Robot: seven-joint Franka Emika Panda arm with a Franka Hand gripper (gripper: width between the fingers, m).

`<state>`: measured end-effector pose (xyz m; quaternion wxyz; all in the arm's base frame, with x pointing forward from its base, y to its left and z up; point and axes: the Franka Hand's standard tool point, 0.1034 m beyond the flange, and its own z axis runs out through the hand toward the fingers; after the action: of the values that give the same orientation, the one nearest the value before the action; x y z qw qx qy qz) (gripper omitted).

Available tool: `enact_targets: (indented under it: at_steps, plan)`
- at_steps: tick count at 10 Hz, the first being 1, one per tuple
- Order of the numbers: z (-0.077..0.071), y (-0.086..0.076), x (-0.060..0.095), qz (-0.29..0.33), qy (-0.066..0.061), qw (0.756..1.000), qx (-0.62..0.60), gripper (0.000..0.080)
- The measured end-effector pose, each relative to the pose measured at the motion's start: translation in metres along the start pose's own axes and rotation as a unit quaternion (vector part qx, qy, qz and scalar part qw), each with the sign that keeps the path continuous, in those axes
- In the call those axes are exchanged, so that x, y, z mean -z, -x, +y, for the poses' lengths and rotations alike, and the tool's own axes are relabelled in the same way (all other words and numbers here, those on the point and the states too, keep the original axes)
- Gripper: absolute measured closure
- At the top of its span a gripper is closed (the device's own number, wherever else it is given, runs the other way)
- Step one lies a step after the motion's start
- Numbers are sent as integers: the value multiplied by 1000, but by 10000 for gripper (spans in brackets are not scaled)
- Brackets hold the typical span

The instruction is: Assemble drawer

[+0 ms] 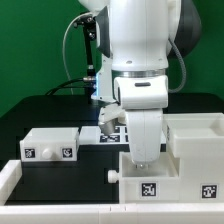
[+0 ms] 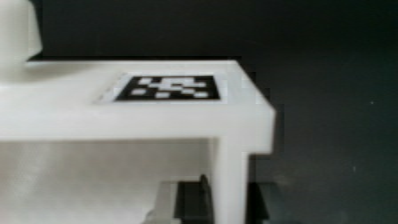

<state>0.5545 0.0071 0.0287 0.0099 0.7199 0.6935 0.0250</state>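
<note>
A small white tray (image 1: 50,143) with two tags lies at the exterior view's left. A white drawer part (image 1: 150,178) with a tag stands at the front, beside the large casing (image 1: 200,150) at the right. My gripper (image 1: 142,156) reaches down onto that front part's upper edge. In the wrist view a white part with a tag on its front face (image 2: 169,88) fills the lower left of the frame. My gripper (image 2: 238,200) has a dark finger on each side of that part's thin white wall (image 2: 238,170). The fingers press on the wall.
The marker board (image 1: 116,130) lies on the black table behind the arm. A low white rail (image 1: 60,185) runs along the front. A green backdrop and cables stand behind.
</note>
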Motion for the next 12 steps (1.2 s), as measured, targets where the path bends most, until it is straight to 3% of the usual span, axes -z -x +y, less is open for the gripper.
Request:
enact_targets:
  at_steps: [3, 12]
  plan:
    - [-4, -6, -8, 0, -6, 1000, -8, 765]
    - [-9, 3, -9, 0, -1, 1000, 16, 765]
